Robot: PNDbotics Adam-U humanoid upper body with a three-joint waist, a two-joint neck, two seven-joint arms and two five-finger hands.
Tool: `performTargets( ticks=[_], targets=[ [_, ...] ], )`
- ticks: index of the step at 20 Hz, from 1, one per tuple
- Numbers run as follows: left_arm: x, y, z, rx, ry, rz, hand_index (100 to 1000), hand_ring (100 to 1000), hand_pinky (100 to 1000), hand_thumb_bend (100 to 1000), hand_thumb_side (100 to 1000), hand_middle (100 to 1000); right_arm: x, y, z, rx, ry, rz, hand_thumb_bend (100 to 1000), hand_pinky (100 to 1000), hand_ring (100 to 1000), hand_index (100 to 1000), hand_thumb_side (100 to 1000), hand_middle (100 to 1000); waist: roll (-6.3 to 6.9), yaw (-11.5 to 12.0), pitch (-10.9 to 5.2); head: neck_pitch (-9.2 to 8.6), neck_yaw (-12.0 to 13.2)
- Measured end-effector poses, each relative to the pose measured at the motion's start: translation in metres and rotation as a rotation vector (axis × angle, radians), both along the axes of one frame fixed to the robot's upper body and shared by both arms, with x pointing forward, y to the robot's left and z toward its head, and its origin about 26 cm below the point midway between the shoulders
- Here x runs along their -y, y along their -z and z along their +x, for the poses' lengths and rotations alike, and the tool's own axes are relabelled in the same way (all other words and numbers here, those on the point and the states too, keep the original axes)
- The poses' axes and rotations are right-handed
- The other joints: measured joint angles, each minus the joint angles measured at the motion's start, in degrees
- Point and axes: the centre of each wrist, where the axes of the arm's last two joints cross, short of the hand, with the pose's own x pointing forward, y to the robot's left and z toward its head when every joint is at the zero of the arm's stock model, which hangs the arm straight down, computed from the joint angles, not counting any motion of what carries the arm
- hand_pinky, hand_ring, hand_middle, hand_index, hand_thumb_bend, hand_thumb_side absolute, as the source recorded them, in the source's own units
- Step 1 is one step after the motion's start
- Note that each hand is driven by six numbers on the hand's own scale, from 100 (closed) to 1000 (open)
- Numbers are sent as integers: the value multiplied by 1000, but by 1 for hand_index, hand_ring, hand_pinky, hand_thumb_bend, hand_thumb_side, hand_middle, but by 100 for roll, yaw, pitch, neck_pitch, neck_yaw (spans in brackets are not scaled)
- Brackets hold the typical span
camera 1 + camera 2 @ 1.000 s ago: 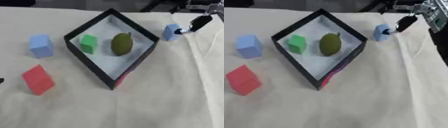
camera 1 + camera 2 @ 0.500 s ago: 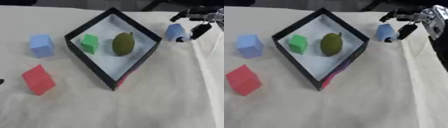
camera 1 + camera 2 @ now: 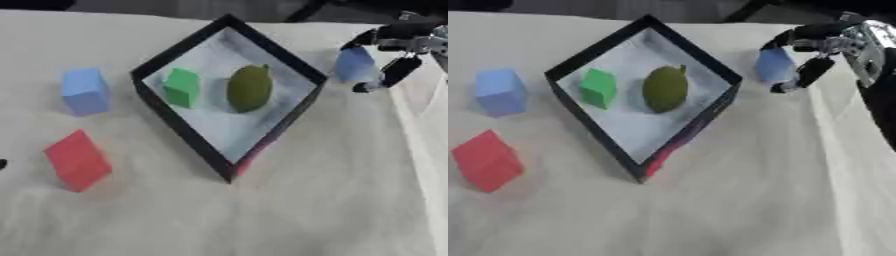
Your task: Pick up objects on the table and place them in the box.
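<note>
My right hand [image 3: 815, 47] holds its open fingers around the small blue cube [image 3: 773, 65], just beside the black-walled square box [image 3: 175, 125], which holds a green cube [image 3: 182, 87] and an olive-green oval fruit [image 3: 248, 88] on the cream cloth-covered table [image 3: 306, 210].

A cream cloth [image 3: 289, 210] covers the tabletop and shows soft wrinkles, with a long fold running down its right side. Behind the far edge of the cloth there is a dark background [image 3: 175, 6]. At the left edge, a small dark shape [image 3: 3, 164] shows; I cannot identify it.
</note>
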Motion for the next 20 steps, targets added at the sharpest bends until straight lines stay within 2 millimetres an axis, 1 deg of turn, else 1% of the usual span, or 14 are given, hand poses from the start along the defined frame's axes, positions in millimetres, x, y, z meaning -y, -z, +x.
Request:
performTargets(
  ticks=[3,4,5,7,9,10,13,14,15,16,19,20],
  targets=[
    [0,0,0,1,0,2,798,784,918,100,868,772,2,1,0,5,-2,-3,395,931,899,921,452,819,0,25,9,-1,-1],
    [0,0,0,1,1,2,798,784,919,100,869,772,2,0,0,7,-2,-3,353,925,890,903,445,796,0,29,14,-2,-2],
    [0,0,0,2,1,2,798,784,919,100,869,772,3,0,0,11,-1,0,348,924,888,900,445,793,0,37,19,-4,-4],
    [1,0,0,4,2,-2,798,784,919,100,871,771,3,1,0,17,2,6,254,908,855,855,425,741,0,43,30,-11,-9],
    [2,0,1,4,3,-4,798,784,919,100,871,771,3,0,0,28,5,14,217,902,842,837,411,719,0,43,37,-14,-11],
    [2,0,1,4,3,-4,798,784,919,100,870,770,2,0,1,34,7,18,177,896,833,816,397,692,0,41,37,-14,-11],
    [2,0,1,3,4,-3,798,784,919,100,869,770,0,0,2,50,9,33,143,884,809,790,378,661,0,13,37,-14,-9],
    [2,0,1,3,4,-2,798,784,919,100,871,769,-1,-1,2,57,10,36,125,869,782,762,383,628,0,7,37,-14,-7],
    [2,0,1,3,4,-2,798,784,919,100,867,769,-2,-2,3,67,10,40,148,862,771,749,357,619,0,-1,37,-14,-2],
    [2,0,1,3,3,-1,798,783,919,100,866,768,-2,-4,3,79,10,45,159,846,743,709,360,585,-1,-8,37,-14,3],
    [2,0,1,2,3,-1,798,782,919,100,866,767,-5,-8,3,145,13,68,156,833,716,676,365,553,-1,-19,37,-13,11],
    [2,0,1,2,3,-1,798,782,919,100,868,767,-6,-10,2,171,13,75,129,830,711,667,394,546,-1,-19,37,-13,13]
  ],
)
